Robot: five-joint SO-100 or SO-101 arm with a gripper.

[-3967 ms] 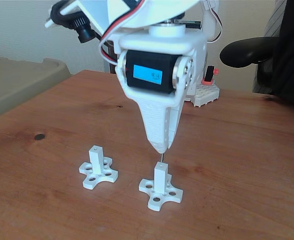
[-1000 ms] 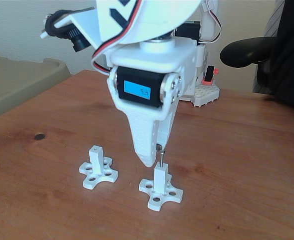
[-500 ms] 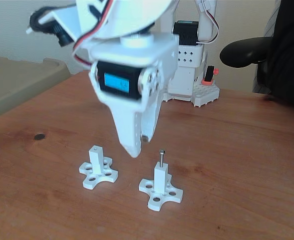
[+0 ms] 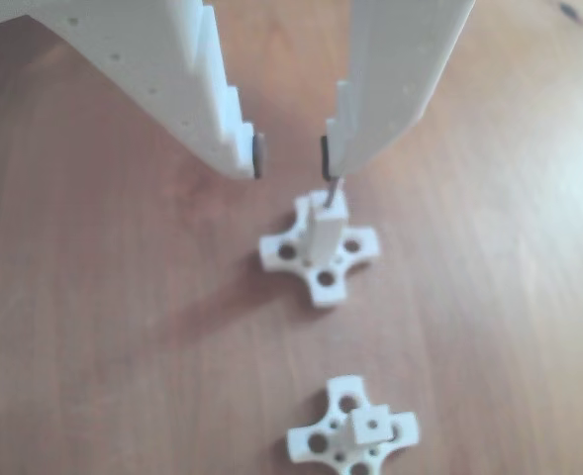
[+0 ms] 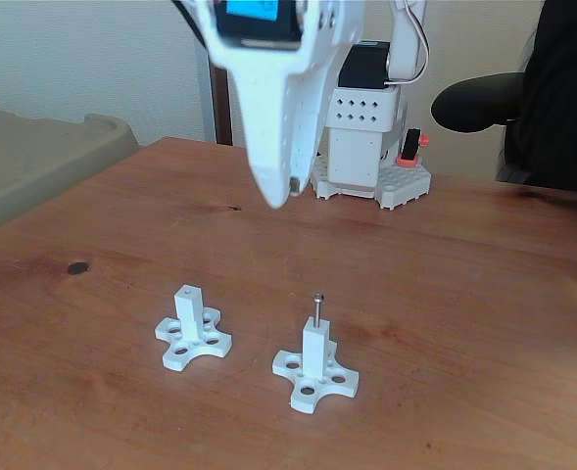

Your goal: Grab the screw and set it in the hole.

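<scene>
Thin metal screw (image 5: 317, 307) upright in square white post (image 5: 314, 351)

A black chair armrest (image 5: 484, 100) beyond the wooden table (image 5: 464, 284), far right

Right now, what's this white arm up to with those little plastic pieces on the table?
The arm has been putting a thin screw into a hole. The screw stands upright in the top of the right-hand white post in the fixed view, its head sticking up above it. The gripper has let go and lifted well clear, jaws slightly open with nothing between them. A second white post stands to the left with nothing in its top, on the wooden table.
</scene>
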